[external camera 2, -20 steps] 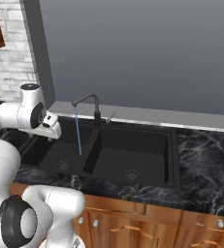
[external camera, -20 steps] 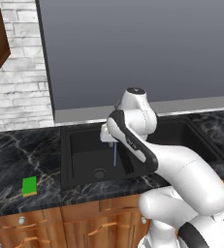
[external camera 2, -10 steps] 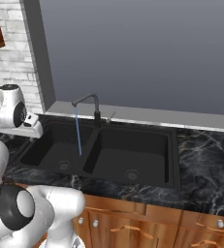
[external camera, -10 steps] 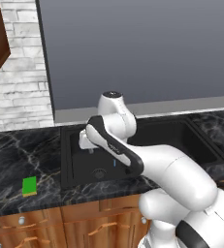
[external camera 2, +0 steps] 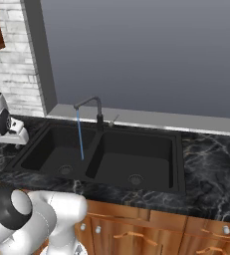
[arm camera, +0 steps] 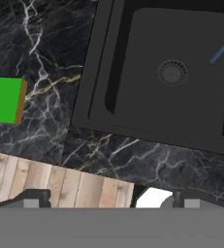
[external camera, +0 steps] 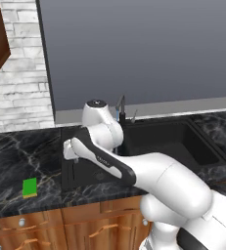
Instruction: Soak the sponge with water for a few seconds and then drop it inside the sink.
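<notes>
Swung left, tool (external camera: pixel 69 150) nears sponge (external camera: pixel 30 187) beside sink (external camera 2: pixel 136 149).

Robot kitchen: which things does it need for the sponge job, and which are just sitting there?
For the job:
- sponge, lying on the counter left of the sink
- water, running from the faucet
- sink

Just there:
- brick wall
- wooden cabinets

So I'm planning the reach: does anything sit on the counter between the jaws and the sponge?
Nothing visible does. The sponge lies alone on bare black marble counter, left of the sink, with no object between it and the gripper.
</notes>
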Available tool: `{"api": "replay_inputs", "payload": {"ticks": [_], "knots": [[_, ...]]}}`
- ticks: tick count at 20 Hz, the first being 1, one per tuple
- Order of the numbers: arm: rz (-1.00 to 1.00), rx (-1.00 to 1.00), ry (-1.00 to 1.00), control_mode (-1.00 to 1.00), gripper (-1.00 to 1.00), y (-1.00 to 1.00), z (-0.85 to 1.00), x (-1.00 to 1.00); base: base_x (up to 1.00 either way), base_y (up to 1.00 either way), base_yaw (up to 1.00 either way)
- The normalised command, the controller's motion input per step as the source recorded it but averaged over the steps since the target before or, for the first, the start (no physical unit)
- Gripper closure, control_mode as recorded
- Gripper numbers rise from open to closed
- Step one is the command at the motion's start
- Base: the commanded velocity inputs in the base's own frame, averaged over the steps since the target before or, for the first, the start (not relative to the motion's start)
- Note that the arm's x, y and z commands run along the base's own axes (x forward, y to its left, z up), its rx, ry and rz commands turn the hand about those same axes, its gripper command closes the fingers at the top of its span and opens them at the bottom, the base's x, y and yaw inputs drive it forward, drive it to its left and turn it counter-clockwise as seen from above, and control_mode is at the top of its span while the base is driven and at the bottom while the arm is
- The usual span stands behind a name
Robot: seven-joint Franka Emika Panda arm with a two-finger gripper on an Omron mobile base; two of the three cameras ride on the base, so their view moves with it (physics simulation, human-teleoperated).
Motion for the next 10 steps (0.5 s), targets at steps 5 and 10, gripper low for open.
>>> {"api": "replay_inputs", "payload": {"ticks": [5,10], "knots": [[0.03,0.0,0.0,-1.0,-1.0,0.43,-0.04,0.0,0.0,0.0,0.0],[0.01,0.0,0.0,-1.0,-1.0,0.46,-0.12,0.0,0.0,0.0,0.0]]}}
